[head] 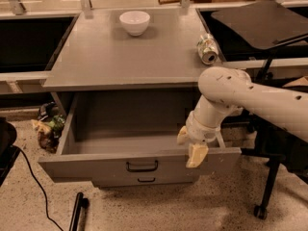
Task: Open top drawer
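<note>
The top drawer (pixel 96 166) is pulled far out from under the grey table (pixel 125 57). Its deep grey box is empty, and its flat front carries a black loop handle (pixel 142 166). My gripper (pixel 190 146) sits at the right end of the drawer's front panel. One cream finger (pixel 182 134) is inside the box and the other hangs over the outer face, so the gripper is open over the panel's top edge. The white arm reaches in from the right. A narrower lower drawer (pixel 144 180) peeks out beneath.
A white bowl (pixel 134 22) and a tipped can (pixel 208 48) lie on the tabletop. A black chair base on casters (pixel 267 177) stands right of the drawer. A crumpled bag (pixel 48 126), a black cable (pixel 33 182) and a black bar (pixel 77 211) lie on the floor to the left.
</note>
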`<state>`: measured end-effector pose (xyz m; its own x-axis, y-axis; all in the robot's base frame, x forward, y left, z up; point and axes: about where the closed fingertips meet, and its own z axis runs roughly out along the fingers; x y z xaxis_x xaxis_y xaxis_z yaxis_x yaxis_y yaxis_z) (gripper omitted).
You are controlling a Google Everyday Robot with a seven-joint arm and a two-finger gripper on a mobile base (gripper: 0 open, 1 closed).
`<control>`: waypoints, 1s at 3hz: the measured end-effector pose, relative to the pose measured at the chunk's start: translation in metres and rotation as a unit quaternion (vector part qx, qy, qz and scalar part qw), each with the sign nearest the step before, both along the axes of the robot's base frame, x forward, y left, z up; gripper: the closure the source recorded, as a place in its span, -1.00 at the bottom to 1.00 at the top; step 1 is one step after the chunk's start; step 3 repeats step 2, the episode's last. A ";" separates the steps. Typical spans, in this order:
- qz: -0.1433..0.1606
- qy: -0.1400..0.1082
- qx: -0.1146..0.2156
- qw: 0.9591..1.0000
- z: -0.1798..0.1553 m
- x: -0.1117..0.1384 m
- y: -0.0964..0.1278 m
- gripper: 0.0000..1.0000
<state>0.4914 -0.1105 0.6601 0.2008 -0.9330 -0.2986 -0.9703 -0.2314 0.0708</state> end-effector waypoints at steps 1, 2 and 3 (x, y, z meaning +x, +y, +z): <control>0.000 0.000 0.000 1.000 0.000 0.000 0.000 -1.00; 0.003 -0.017 0.017 1.000 0.017 0.000 -0.009 -1.00; 0.003 -0.017 0.017 1.000 0.017 0.000 -0.009 -1.00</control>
